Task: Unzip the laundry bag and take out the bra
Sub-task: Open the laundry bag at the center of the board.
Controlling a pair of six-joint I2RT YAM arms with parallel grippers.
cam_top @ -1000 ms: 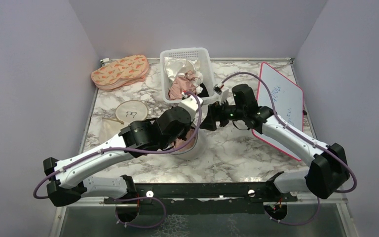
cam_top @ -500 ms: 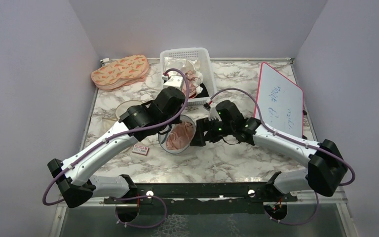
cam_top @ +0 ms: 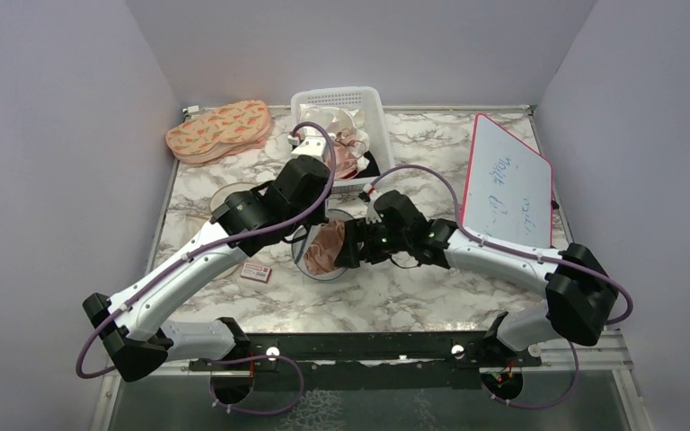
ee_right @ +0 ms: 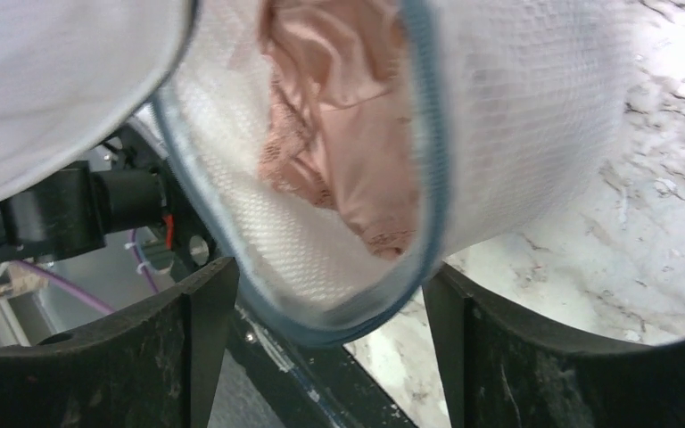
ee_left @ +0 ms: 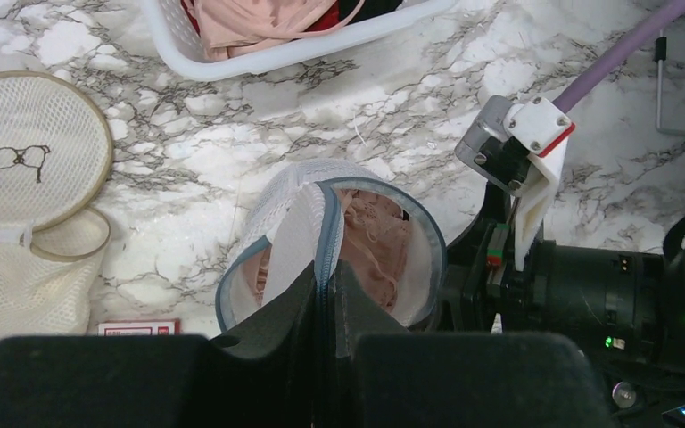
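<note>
Marble table (cam_top: 431,278) first: mid-table sits the laundry bag (ee_left: 276,218), its unzipped mouth gaping mostly upward. Inside it, the dusty-pink bra (ee_left: 379,241) is bunched against the mesh. Left gripper (ee_left: 325,283): 2 fingers pressed together on the bag's blue-grey rim, holding the mouth up. Right gripper (ee_right: 321,308): jaws spread wide, straddling the lower rim, nothing pinched. The bra lies straight ahead of that right gripper, just past the rim. It's clearly the nearer arm, so it should close on the rim.
</note>
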